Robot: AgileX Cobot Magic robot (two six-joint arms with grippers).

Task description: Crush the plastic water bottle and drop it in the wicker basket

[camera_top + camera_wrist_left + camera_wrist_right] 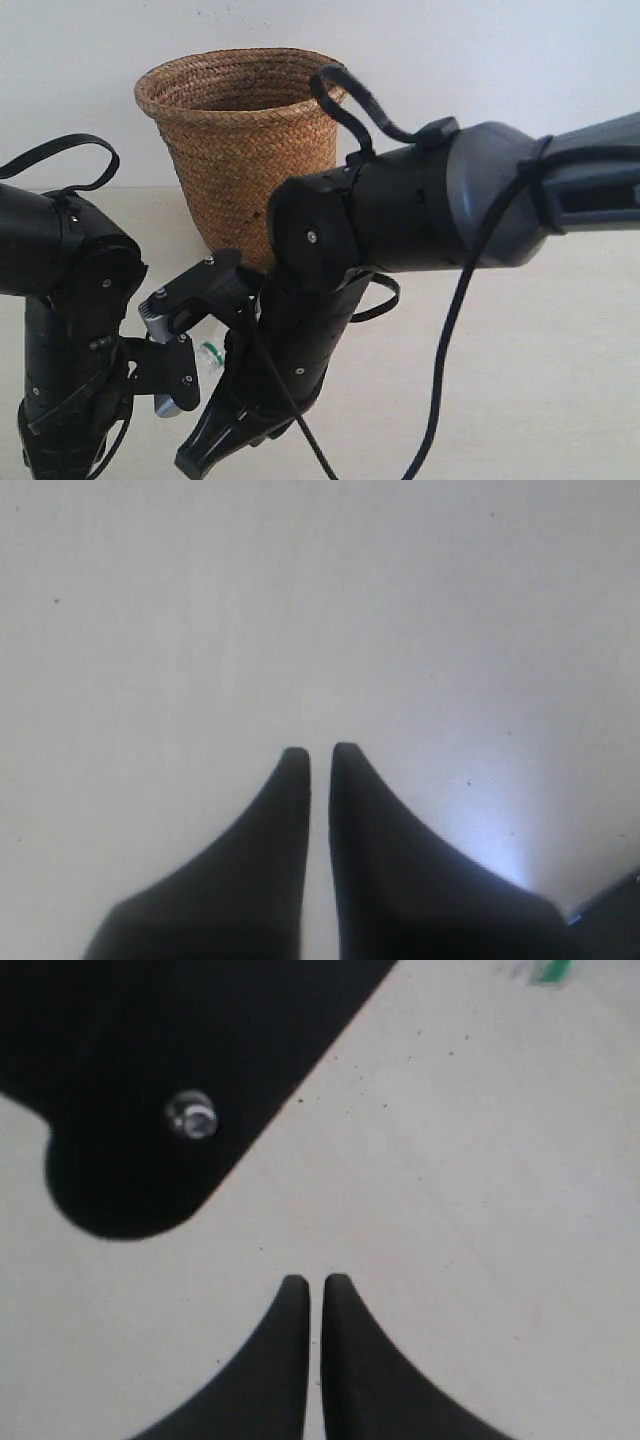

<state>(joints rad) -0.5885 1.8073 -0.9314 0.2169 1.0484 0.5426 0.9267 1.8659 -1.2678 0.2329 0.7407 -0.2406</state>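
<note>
The wicker basket [240, 130] stands upright at the back of the white table [560, 380]. Only a sliver of the plastic water bottle [209, 353] shows, low between the two arms, with its green cap ring. That green cap ring also peeks in at the edge of the right wrist view, away from the fingers. My right gripper [197, 462] [316, 1280] points down at the table in front of the basket, shut, with nothing between its fingers. My left gripper [319, 750] is shut over bare table; in the exterior view it is below the frame.
The left arm [60, 340] stands at the left and the right arm [430, 210] reaches across the middle, close beside it. A black bracket with a screw [190, 1118] of the left arm lies near the right fingers.
</note>
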